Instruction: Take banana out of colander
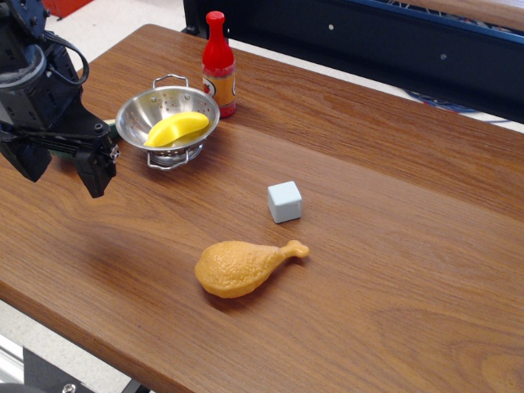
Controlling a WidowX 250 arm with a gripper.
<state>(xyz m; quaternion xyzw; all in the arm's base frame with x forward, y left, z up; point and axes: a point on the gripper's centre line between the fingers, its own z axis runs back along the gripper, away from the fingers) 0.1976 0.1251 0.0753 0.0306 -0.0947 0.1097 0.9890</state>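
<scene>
Banana (177,129) first: where is it lying?

— Inside the colander (135,110), resting against the bowl's right-hand wall, its yellow curve reaching up toward the rim. Nothing is touching it.

— And the colander itself?

— Upright on the wooden tabletop (368,164), toward the far left part of it, one wire handle at the back and one at the front. A red sauce bottle (219,65) stands just beside it on the right, upright too.

— What about the end effector?

— The end effector (64,170) hangs at the left edge of the view, to the left of the colander and apart from it. Its two black fingers (97,168) point downward with a clear gap between them, spread and holding nothing.

— Anything else on the surface?

— A small pale grey cube (284,201) sits near the middle, well apart from the colander. Nearer the camera, an orange-tan toy drumstick (241,268) lies on its side, bone end pointing right, toward the cube's side of the tabletop.
</scene>
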